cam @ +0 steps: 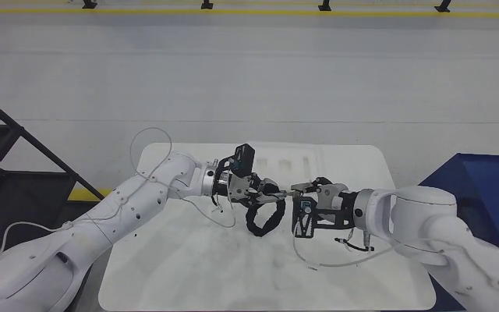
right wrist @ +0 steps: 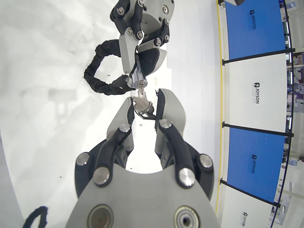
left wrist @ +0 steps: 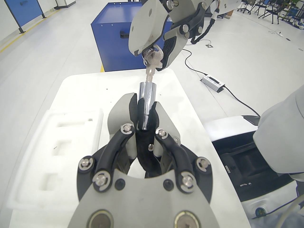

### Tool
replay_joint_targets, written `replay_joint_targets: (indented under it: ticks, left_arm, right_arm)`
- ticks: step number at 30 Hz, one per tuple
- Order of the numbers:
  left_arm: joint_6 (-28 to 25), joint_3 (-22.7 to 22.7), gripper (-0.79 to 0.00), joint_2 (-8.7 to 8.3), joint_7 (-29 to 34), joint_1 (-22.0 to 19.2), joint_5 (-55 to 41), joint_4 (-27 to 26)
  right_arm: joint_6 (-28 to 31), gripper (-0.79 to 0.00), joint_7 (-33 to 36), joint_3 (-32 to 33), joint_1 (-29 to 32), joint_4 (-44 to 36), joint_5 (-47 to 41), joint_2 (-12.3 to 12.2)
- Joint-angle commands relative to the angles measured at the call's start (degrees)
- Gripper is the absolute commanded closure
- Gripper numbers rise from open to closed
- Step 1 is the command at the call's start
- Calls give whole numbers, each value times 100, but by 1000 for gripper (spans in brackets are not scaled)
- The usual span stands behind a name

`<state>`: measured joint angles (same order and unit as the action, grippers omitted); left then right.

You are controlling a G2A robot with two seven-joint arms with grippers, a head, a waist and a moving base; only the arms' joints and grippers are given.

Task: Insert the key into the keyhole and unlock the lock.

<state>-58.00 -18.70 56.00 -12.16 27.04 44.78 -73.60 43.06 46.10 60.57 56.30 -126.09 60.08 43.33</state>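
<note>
My left gripper (left wrist: 145, 106) is shut on a chrome lock cylinder (left wrist: 147, 96), held above the white table (cam: 179, 273). A black cable loop (right wrist: 99, 81) hangs from the lock. Facing it, my right gripper (right wrist: 144, 103) is closing on the head of a silver key (right wrist: 140, 104). The key's blade points into the keyhole at the cylinder's end face (right wrist: 140, 85), and a short length of blade shows outside it. In the top view the left gripper (cam: 265, 191) and right gripper (cam: 300, 196) meet tip to tip over the table's middle, with the cable loop (cam: 265, 218) below them.
A white foam tray (left wrist: 59, 131) with several recesses lies on the table behind the grippers. A blue cabinet (left wrist: 114, 36) stands past the table's right end and a black frame (cam: 31, 156) off its left. A power brick (left wrist: 212, 83) and cable lie on the floor.
</note>
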Motion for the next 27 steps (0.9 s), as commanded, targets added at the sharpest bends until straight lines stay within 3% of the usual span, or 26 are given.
replay_joint_targets:
  ticks: [1, 24, 25, 26, 27]
  left_arm:
    - [0, 3, 0, 2, 1, -2, 5, -5]
    - [0, -18, 0, 29, -186, 7, 413, -92]
    - [0, -19, 0, 30, -185, 7, 427, -88]
    - [0, -24, 0, 32, -180, 6, 452, -82]
    - [0, -33, 0, 36, -151, 4, 495, -62]
  right_arm:
    - [-57, 0, 62, 13, 13, 8, -136, 2]
    - [-1248, 0, 930, 209, -35, 484, -2718, 51]
    - [-1253, -268, 960, 208, -35, 493, -2758, 51]
    - [-1260, -594, 996, 212, -43, 496, -2798, 51]
    - [-1291, -785, 1005, 213, -37, 518, -2896, 53]
